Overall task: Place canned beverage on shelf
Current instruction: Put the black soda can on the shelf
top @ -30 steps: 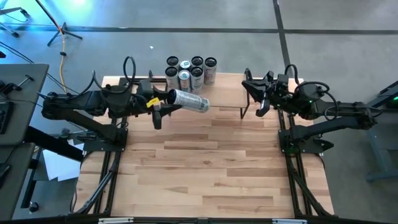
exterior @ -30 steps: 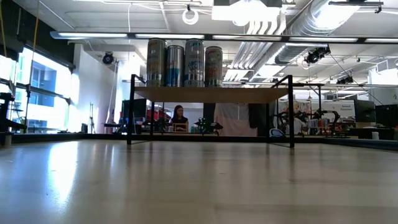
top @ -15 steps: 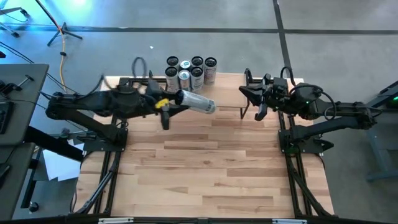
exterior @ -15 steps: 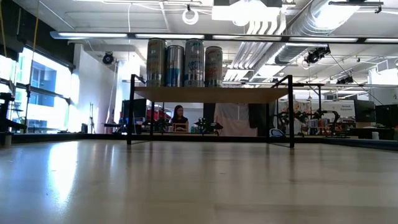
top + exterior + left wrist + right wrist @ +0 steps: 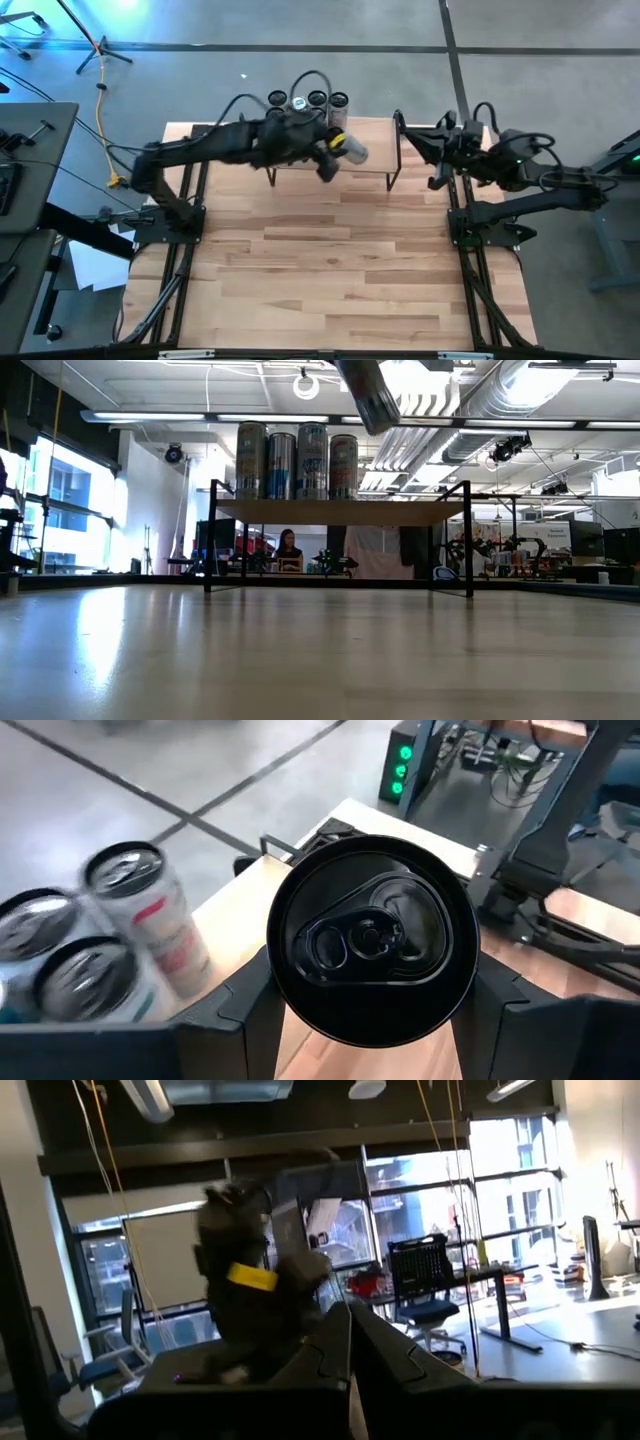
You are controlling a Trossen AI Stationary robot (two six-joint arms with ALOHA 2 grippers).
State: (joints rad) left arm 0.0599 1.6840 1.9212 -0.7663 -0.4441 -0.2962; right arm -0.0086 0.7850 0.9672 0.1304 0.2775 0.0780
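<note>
The left gripper (image 5: pixel 333 150) is holding a silver beverage can (image 5: pixel 350 148) in the air above the shelf (image 5: pixel 375 150), the small light-wood board on thin black legs standing at the far edge of the table (image 5: pixel 340 270). Its two dark fingers (image 5: pixel 245 1005) are clamped on opposite sides of the can, which is sticking out past the fingertips toward the right arm's side. In the left wrist view the can's top, with its pull tab, is facing the camera and filling the space between the fingers. Seen from table height, the can (image 5: pixel 366 392) is hanging tilted, clear of the board (image 5: pixel 340 511) and not touching it.

A cluster of upright cans (image 5: pixel 310 100) is already standing on the shelf's left half, partly hidden from above by the left arm; from the low camera four of them (image 5: pixel 297 460) are lining up side by side. The held can is hovering just beside this group, over the shelf's barer middle. The wrist camera is showing three of the standing cans (image 5: pixel 140 920) near the held one.

The right gripper (image 5: pixel 420 145) is waiting off the shelf's right end, its fingers (image 5: pixel 345 1345) pressed together on nothing. A person (image 5: pixel 288 546) is sitting in the room beyond the table.
</note>
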